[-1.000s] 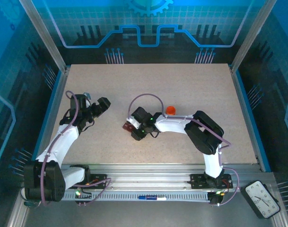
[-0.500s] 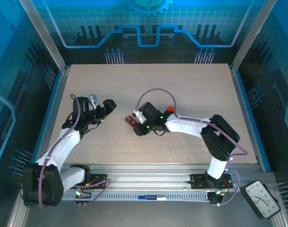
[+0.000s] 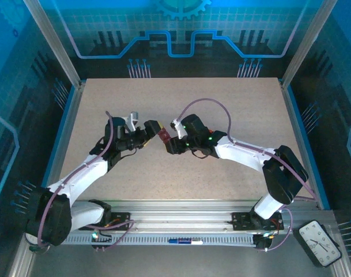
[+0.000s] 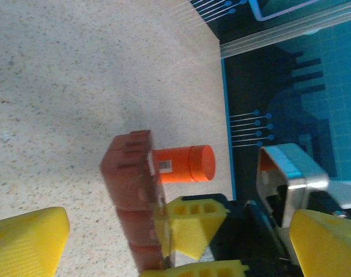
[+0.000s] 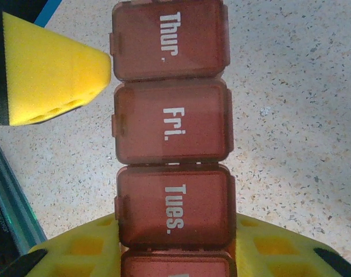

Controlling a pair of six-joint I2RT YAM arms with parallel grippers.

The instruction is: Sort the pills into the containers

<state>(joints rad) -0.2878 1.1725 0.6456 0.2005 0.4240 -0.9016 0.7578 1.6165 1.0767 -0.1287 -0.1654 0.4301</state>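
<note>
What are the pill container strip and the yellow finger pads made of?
Container strip: likely moulded plastic, translucent reddish-brown, semi-gloss; lid seams and printed white day labels suggest it. Finger pads: probably printed plastic or firm foam, matte yellow; fine ribbed surface with small holes.

Speckled beige table (image 3: 221, 104) mid-frame. Blue-lit panels (image 3: 181, 29) with circuit pattern across the top and sides. Aluminium posts (image 3: 54, 43) upper corners. Rail (image 3: 181, 222) along the bottom, clock (image 3: 319, 242) lower right.
</note>
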